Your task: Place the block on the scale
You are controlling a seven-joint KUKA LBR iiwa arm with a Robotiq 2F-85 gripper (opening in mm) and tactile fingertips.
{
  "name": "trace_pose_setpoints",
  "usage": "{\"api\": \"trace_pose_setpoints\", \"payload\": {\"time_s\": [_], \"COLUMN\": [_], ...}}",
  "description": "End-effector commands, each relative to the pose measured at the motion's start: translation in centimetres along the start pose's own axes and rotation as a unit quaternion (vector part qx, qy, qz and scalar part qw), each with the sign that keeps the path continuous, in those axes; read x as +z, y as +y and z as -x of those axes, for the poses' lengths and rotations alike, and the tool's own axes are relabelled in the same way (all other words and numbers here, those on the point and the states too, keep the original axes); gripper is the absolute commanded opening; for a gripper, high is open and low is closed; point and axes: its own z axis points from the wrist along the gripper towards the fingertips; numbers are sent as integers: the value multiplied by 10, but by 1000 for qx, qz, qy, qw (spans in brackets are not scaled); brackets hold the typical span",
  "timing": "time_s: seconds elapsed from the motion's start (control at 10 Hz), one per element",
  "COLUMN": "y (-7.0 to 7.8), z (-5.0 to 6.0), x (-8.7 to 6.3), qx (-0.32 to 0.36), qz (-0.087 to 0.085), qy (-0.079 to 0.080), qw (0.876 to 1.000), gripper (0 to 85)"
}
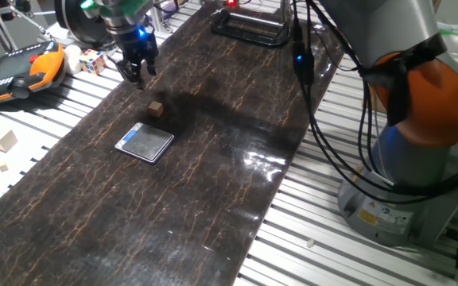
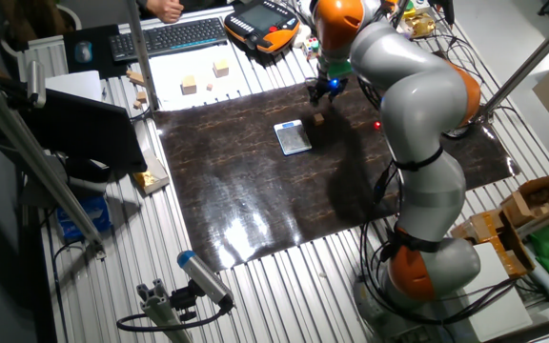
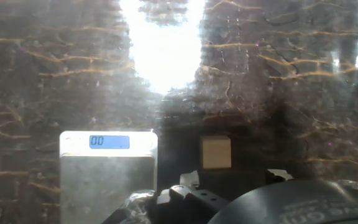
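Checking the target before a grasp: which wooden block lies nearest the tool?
The tiny tan block on the dark mat, beside the scale. The larger pale blocks lie off the mat, far from the tool.

A dark mat (image 1: 213,159) with thin orange veins covers the middle of the slatted metal table (image 1: 324,246). Beside its far left edge lie an orange and black control pendant (image 1: 18,70) and a multicoloured puzzle cube (image 1: 93,60), and some pale wooden blocks (image 1: 3,141) rest on the slats. In the other fixed view a black keyboard (image 2: 165,36) lies at the far side of the table.
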Motion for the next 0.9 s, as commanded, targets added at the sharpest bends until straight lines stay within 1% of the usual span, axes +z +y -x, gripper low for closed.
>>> {"api": "trace_pose_setpoints", "payload": {"time_s": [0.0, 0.2, 0.3, 0.4, 0.6, 0.8], "y": [-1, -2, -2, 0, 0, 0], "z": [1, 3, 3, 1, 0, 0], "x": [9, 22, 26, 28, 29, 29], "qx": [-1, -7, -7, -7, -6, 1], "qz": [2, 4, 5, 3, 5, -1], "qy": [-2, -3, -3, 1, 1, 13], "qw": [1000, 1000, 1000, 1000, 1000, 1000], "gripper": [593, 613, 613, 617, 620, 620]}}
